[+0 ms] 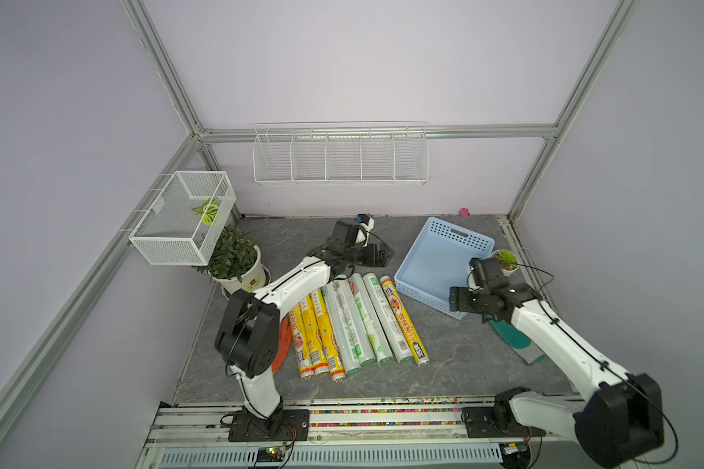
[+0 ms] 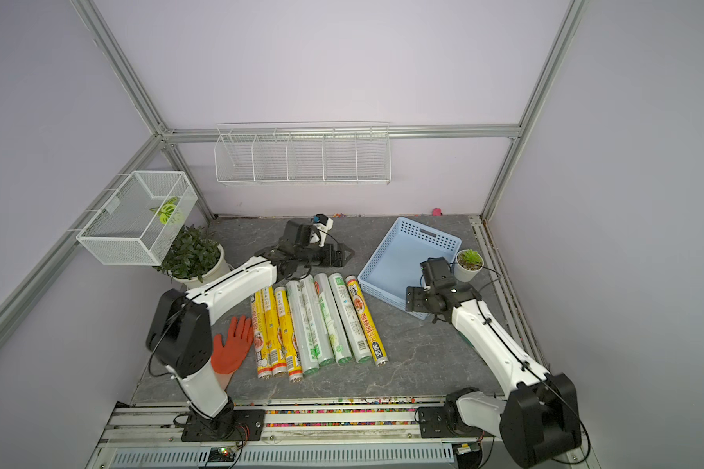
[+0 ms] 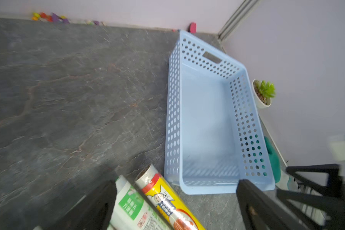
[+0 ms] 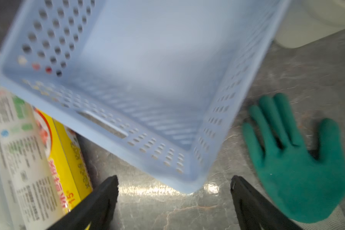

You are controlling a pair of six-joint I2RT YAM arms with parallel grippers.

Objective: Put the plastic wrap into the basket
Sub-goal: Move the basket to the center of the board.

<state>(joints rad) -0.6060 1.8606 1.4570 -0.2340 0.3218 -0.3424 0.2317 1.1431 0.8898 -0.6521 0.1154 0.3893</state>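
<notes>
Several plastic wrap rolls (image 1: 362, 320) lie side by side on the grey table in both top views, yellow ones (image 2: 277, 329) at the left and at the right end, whitish ones between. The light blue basket (image 1: 456, 233) stands empty to their right, at the back. My left gripper (image 1: 385, 256) hovers open over the rolls' far ends. In the left wrist view the left gripper (image 3: 176, 184) has a whitish roll (image 3: 127, 207) and a yellow roll (image 3: 167, 201) below it, untouched. My right gripper (image 4: 174, 179) is open and empty at the basket's (image 4: 127, 59) near corner.
An orange glove (image 2: 232, 349) lies left of the rolls, a green glove (image 4: 291, 163) under my right arm. A potted plant (image 1: 236, 260) and a wire-mesh box (image 1: 183, 215) stand at the back left, a small succulent (image 1: 506, 260) beside the basket, a wire rack (image 1: 340, 156) on the wall.
</notes>
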